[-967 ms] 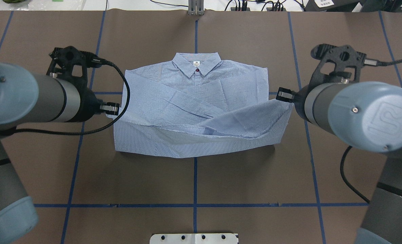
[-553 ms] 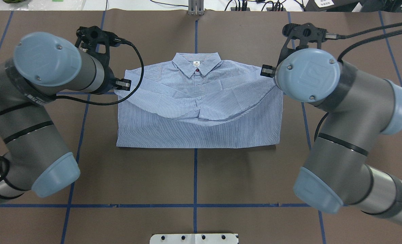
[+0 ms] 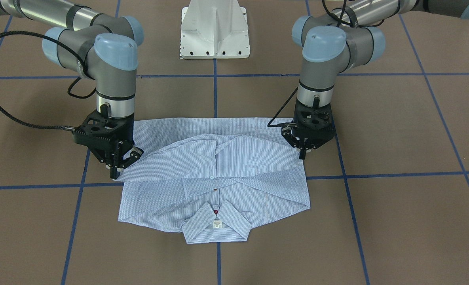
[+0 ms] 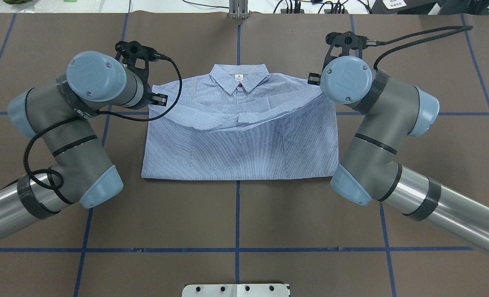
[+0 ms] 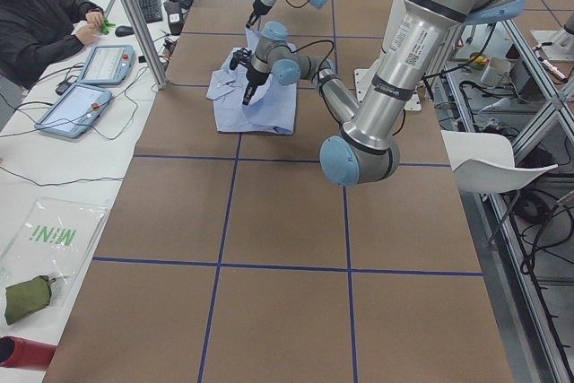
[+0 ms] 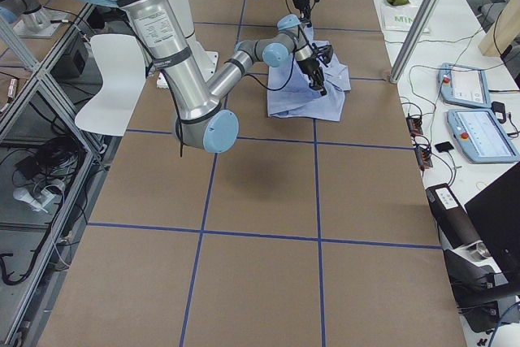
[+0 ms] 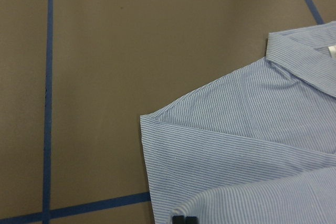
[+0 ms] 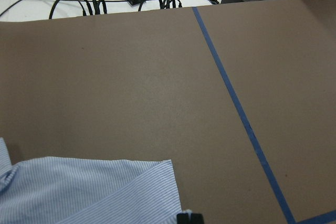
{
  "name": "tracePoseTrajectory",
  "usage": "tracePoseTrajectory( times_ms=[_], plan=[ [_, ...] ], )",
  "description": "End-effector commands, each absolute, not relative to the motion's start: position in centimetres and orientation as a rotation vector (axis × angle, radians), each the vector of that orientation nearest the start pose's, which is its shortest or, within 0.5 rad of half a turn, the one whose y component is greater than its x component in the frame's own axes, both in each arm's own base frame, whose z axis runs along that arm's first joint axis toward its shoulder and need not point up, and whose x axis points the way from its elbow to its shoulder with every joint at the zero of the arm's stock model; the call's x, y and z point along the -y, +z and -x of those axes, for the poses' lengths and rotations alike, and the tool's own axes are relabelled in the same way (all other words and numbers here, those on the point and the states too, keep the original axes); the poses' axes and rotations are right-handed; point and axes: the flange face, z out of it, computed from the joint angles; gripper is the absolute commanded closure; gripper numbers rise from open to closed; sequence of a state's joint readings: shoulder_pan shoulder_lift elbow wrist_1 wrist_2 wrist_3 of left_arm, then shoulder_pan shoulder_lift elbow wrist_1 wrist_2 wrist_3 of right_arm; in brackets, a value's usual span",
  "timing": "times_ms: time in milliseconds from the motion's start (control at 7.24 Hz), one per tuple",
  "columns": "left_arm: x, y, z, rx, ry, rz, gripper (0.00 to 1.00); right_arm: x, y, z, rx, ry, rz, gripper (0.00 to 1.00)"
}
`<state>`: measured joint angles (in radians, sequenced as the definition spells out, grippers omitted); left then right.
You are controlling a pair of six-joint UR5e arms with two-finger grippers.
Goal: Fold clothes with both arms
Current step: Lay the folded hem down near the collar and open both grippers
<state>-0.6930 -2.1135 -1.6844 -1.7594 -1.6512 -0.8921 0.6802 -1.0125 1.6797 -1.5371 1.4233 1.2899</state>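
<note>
Left arm (image 4: 81, 169), right arm (image 4: 390, 101): silver-grey tubes, light blue joint caps (image 4: 91, 76), black braided cables (image 3: 48, 127), black bands (image 4: 374, 141)

Table (image 4: 310, 214): brown covering is carrying a grid of blue tape lines (image 4: 237, 214).
Side bench (image 5: 54, 186): white, is holding control tablets (image 5: 76, 107).
Chair (image 5: 489, 163): white, is standing beside the table.

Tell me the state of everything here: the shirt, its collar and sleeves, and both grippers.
Shirt: lower half folded up over the chest, its edge sagging between the grippers.
Collar: flat, uncovered.
Sleeves: folded across the chest, partly covered.
Left gripper: shut on one shirt corner.
Right gripper: shut on the other corner.
</note>
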Motion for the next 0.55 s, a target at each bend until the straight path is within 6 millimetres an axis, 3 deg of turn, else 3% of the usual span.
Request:
tracePoseTrajectory(
  times_ms=[0, 414],
  plan=[
    [54.1, 29.9, -45.5, -0.721, 0.04, -0.507, 1.0, 55.0, 31.1, 43.9, 0.522, 0.407, -0.425, 1.0],
    [56.2, 29.0, -43.8, -0.711, 0.067, -0.546, 1.0, 56.0, 30.6, 43.4, 0.53, 0.387, -0.413, 1.0]
  ],
)
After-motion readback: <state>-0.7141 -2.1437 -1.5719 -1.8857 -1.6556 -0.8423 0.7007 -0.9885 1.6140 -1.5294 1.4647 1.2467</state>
